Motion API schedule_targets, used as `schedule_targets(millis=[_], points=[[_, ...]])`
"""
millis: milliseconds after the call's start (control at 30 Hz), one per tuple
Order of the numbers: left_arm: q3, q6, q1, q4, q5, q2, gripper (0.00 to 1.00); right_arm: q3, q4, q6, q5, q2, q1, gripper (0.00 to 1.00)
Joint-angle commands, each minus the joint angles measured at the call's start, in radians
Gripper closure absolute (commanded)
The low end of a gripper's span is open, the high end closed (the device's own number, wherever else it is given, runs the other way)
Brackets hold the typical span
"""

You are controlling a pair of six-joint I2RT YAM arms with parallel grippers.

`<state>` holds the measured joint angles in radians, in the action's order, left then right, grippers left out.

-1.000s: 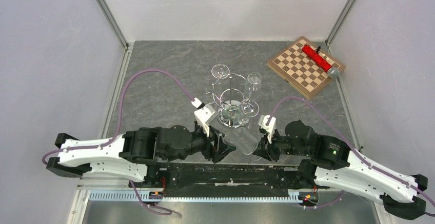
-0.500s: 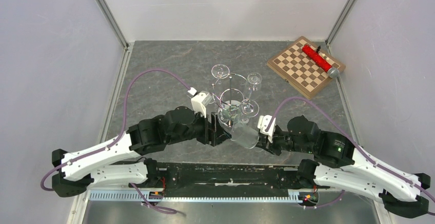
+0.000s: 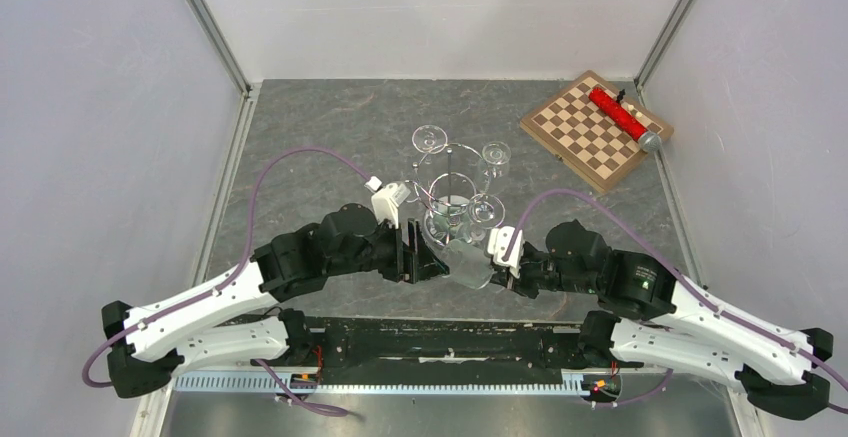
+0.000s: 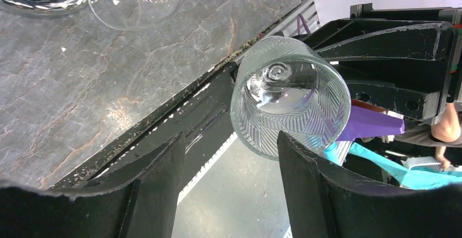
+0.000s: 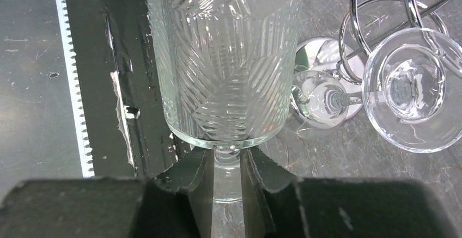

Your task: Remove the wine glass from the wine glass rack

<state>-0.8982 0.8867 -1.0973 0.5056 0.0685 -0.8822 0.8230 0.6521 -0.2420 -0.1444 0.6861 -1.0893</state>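
Looking down from the top camera, I see the wine glass (image 3: 468, 260) held tipped in the air, just on the near side of the wine glass rack (image 3: 455, 192), between the left gripper (image 3: 418, 257) and the right gripper (image 3: 492, 263).

On the left wrist view, that claw is spread wide with nothing in it; the bowl sits just past its fingers.

On the right wrist view, the claw is pinched tight on the stem, and two other glasses (image 5: 411, 93) are close beside the bowl. I'd draw back slowly toward the near edge, stem grip firm, bowl well away from those neighbours.
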Motion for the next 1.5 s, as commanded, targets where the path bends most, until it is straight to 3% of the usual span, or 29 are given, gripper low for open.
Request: schedule_targets(millis=[0, 200, 367, 533, 800, 933, 1033, 1200, 1467], points=[[0.011, 0.057, 0.014, -0.045, 0.062, -0.006, 0.32, 0.091, -0.146, -0.021, -0.013, -0.009, -0.004, 1.0], [0.025, 0.064, 0.036, -0.048, 0.086, -0.016, 0.36, 0.093, -0.167, -0.017, -0.024, 0.009, -0.006, 1.0], [0.036, 0.066, 0.052, -0.056, 0.108, -0.02, 0.46, 0.094, -0.181, -0.017, -0.023, 0.017, -0.011, 1.0], [0.041, 0.064, 0.068, -0.055, 0.124, -0.022, 0.59, 0.085, -0.186, -0.023, 0.004, 0.014, -0.014, 1.0], [0.059, 0.072, 0.083, -0.089, 0.16, -0.022, 0.96, 0.065, -0.225, -0.016, 0.033, 0.017, -0.022, 1.0], [0.069, 0.07, 0.092, -0.097, 0.169, -0.009, 0.98, 0.071, -0.244, -0.011, 0.032, 0.029, -0.028, 1.0], [0.065, 0.059, 0.096, -0.081, 0.158, 0.005, 0.98, 0.073, -0.247, -0.006, 0.038, 0.035, -0.029, 0.9], [0.043, 0.039, 0.103, -0.017, 0.115, 0.03, 0.98, 0.078, -0.239, 0.004, 0.054, 0.031, -0.029, 0.59], [-0.048, -0.031, 0.117, 0.174, -0.009, 0.038, 0.98, 0.107, -0.189, 0.024, 0.061, 0.007, -0.029, 0.44]])
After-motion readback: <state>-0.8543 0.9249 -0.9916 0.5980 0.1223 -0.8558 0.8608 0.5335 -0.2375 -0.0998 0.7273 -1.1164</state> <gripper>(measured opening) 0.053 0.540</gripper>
